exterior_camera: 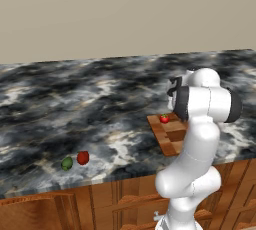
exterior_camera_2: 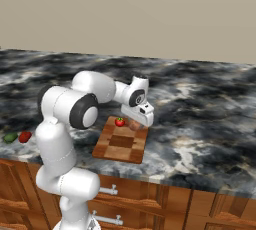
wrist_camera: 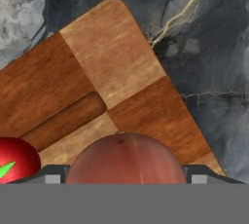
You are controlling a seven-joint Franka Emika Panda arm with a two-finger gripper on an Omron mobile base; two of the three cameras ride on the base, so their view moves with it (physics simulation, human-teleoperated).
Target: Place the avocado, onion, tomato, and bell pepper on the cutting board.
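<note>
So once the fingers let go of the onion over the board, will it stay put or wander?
The onion looks round with a smooth, dull skin, so it probably rolls if dropped. The cutting board appears flat and rimless, so little would stop it. It may also nudge the tomato sitting close beside it.

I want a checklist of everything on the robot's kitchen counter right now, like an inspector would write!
Surface: dark marbled counter, wooden cabinets below.
Job's things: tomato on the cutting board; onion between the fingers, over the board; avocado and bell pepper side by side on the counter, far from the board.
Clutter: nothing seen.
Grippers: gripper over the board, jaws wide around the onion.
Cables: nothing seen.
Surroundings: plain beige wall.
</note>
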